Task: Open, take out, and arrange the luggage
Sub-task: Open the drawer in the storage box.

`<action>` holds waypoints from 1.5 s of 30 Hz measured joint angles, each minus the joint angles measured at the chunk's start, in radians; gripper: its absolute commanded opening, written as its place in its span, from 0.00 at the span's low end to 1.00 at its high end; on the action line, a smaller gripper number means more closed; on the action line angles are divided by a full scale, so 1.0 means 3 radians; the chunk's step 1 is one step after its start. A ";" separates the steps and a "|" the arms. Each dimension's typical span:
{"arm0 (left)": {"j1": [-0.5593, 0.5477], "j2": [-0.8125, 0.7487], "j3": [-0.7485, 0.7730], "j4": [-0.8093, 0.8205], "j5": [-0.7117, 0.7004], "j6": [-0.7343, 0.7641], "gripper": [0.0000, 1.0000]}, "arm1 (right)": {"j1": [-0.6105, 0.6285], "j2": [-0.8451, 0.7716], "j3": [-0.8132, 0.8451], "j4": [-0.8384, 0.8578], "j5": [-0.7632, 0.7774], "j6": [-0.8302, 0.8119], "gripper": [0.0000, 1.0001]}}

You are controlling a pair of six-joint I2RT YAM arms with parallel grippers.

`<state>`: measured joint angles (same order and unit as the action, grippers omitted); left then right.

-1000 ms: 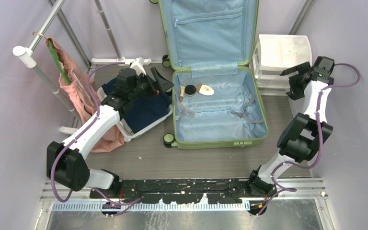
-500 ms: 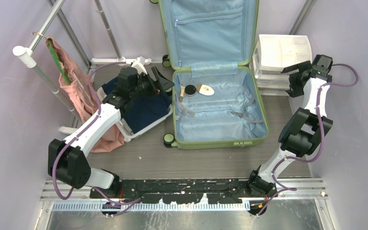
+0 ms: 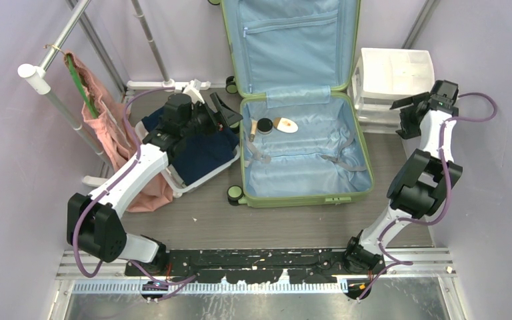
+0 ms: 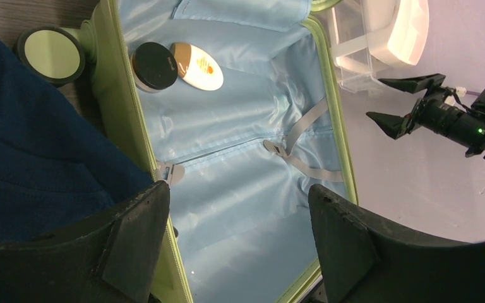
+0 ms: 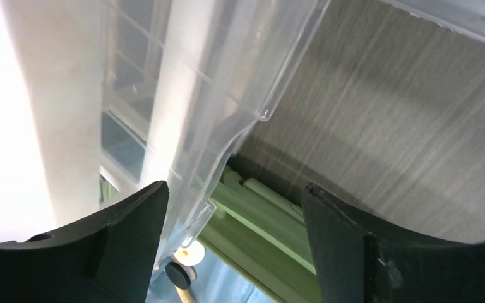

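The light-green luggage (image 3: 305, 195) lies open on the floor, its lid (image 3: 292, 40) upright against the back wall. On the pale blue lining (image 4: 240, 158) rest a black-lidded jar (image 3: 265, 126) and a white oval item (image 3: 285, 124); both also show in the left wrist view, the jar (image 4: 155, 65) beside the oval item (image 4: 197, 65). My left gripper (image 3: 225, 111) hangs open and empty over the suitcase's left rim (image 4: 126, 126). My right gripper (image 3: 408, 111) is open and empty beside the white drawer unit (image 3: 393, 73), with the suitcase's green edge (image 5: 271, 221) showing between its fingers.
A white basket (image 3: 203, 179) of navy clothes (image 3: 200, 152) stands left of the suitcase. A pink garment (image 3: 103, 113) hangs from a white rack (image 3: 53, 100) at far left. A clear drawer (image 5: 215, 82) juts out over the grey floor (image 5: 404, 126).
The right arm has shifted slightly, its elbow drawing in, and its jaws have narrowed a little while staying open. The left arm has not moved.
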<state>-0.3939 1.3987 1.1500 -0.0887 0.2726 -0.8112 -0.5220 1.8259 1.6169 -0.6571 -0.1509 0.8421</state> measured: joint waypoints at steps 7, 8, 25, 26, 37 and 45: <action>0.0000 0.0000 0.0000 -0.0001 0.0000 -0.0004 0.80 | -0.0066 -0.0397 -0.0370 -0.0117 0.0022 -0.0039 0.80; 0.0000 0.0000 0.0000 -0.0001 0.0000 -0.0005 0.80 | -0.0083 -0.0439 -0.0413 -0.0122 0.0025 -0.0042 0.80; 0.0004 0.0008 0.0018 -0.0004 0.0072 0.0051 0.99 | -0.0245 -0.1038 -0.0628 -0.0104 -0.0117 -0.0936 1.00; 0.0010 0.0008 0.0019 0.0006 0.0083 0.0062 1.00 | -0.0263 -0.1102 -0.0655 -0.0104 -0.0170 -0.1067 1.00; 0.0139 0.0352 0.0535 -0.0379 0.0271 0.0261 0.85 | -0.0289 -0.1438 -0.0609 -0.0496 -0.1723 -0.3134 1.00; 0.0139 0.0481 0.0697 -0.0698 0.0317 0.0337 0.78 | 0.0913 -0.1062 -0.0113 -0.1041 -0.2070 -0.4721 1.00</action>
<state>-0.3523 1.5429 1.3590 -0.2981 0.3676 -0.7101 -0.2481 1.5074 1.5829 -0.9695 -0.7719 -0.5743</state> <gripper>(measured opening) 0.800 0.997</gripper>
